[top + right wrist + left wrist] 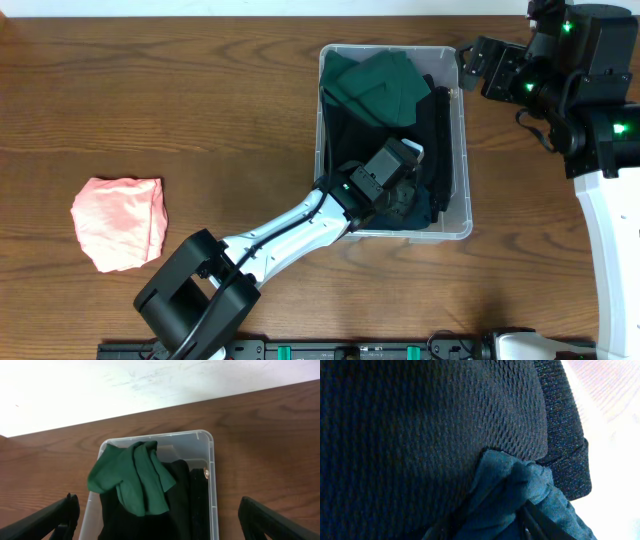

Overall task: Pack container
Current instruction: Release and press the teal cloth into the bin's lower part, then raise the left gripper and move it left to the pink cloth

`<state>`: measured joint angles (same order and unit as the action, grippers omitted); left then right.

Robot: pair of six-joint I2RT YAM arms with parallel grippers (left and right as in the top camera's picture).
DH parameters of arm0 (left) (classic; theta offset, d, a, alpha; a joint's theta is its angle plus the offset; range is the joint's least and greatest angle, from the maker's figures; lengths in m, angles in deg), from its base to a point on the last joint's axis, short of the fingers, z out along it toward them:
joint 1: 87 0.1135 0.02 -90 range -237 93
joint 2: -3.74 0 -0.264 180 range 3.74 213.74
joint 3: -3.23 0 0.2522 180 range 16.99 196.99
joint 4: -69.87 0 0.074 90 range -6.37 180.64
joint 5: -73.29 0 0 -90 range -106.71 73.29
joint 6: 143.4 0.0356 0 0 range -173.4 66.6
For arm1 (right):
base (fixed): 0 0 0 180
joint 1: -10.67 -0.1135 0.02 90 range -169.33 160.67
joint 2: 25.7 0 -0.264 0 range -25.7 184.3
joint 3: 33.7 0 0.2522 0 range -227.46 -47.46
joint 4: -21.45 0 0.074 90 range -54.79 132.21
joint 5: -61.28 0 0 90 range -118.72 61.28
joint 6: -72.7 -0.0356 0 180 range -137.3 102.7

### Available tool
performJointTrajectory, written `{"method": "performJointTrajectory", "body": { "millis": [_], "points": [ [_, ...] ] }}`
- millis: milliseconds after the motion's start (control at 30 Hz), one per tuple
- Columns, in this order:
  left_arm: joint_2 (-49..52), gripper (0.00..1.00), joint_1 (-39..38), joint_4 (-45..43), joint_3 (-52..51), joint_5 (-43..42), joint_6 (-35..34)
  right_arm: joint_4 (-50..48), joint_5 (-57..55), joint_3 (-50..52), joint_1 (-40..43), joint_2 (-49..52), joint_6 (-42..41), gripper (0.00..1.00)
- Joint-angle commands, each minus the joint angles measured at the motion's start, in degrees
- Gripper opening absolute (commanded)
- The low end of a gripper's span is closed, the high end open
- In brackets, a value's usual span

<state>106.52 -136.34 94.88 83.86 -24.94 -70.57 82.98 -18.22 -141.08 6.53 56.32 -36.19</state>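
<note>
Sitting right of centre on the table [200, 100], the container [461, 190] is holding a dark green garment [375, 85] at its far end and black clothes [440, 140] along the rest. Being thin clear plastic, it is probably handling light and slightly flexible, with the thick rim offering the surest hold; the clothes inside are looking soft and limp. The left gripper [395, 180] is reaching into the near end, close over the black knit, with a teal cloth [510, 495] bunching at its fingers; whether it is gripping that cloth I cannot tell. The right gripper [157, 500] is hovering just beyond the far right corner, jaws spread wide and empty. A pink garment [118, 222] is lying well apart at the left.
</note>
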Motion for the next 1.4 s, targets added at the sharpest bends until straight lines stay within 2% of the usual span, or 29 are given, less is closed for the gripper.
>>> {"method": "performJointTrajectory", "body": {
  "millis": [0, 367, 433, 633, 767, 900, 1100, 1267, 1367],
  "points": [
    [1.3, 0.45, 0.0, 2.3, -0.4, -0.3, -1.2, 0.0, -0.1, -0.1, 0.4, -0.3, -0.4, 0.99],
    [-0.6, 0.46, 1.4, 4.8, 0.1, 0.3, -0.7, 0.0, -0.1, -0.1, 0.4, -0.3, -0.4, 0.99],
    [-3.3, 0.5, 3.0, 5.2, 0.8, 0.3, -0.7, 0.0, -0.1, -0.1, 0.4, -0.3, -0.4, 0.99],
    [-18.0, 0.61, 12.4, 6.7, 3.3, 0.4, -0.5, 0.0, -0.1, -0.1, 0.4, -0.3, -0.4, 0.99],
    [-27.1, 0.63, 22.1, 10.9, 3.4, 1.4, -0.5, 0.0, -0.1, -0.1, 0.4, -0.3, -0.4, 0.99],
    [-31.6, 0.63, 31.6, 20.6, 3.4, 10.8, 2.2, 0.0, -0.1, -0.1, 0.4, -0.3, -0.4, 0.99],
    [-29.1, 0.64, 39.6, 36.2, 3.3, 31.1, 3.6, 0.0, -0.1, -0.1, 0.4, -0.3, -0.4, 0.99],
    [-23.4, 0.74, 43.0, 42.8, 3.2, 38.7, 3.3, 0.0, -0.1, -0.1, 0.4, -0.3, -0.4, 0.99],
    [-19.3, 0.75, 44.4, 43.6, 2.3, 42.2, 3.1, 0.0, -0.1, -0.1, 0.4, -0.3, -0.3, 0.99]
  ]
}}
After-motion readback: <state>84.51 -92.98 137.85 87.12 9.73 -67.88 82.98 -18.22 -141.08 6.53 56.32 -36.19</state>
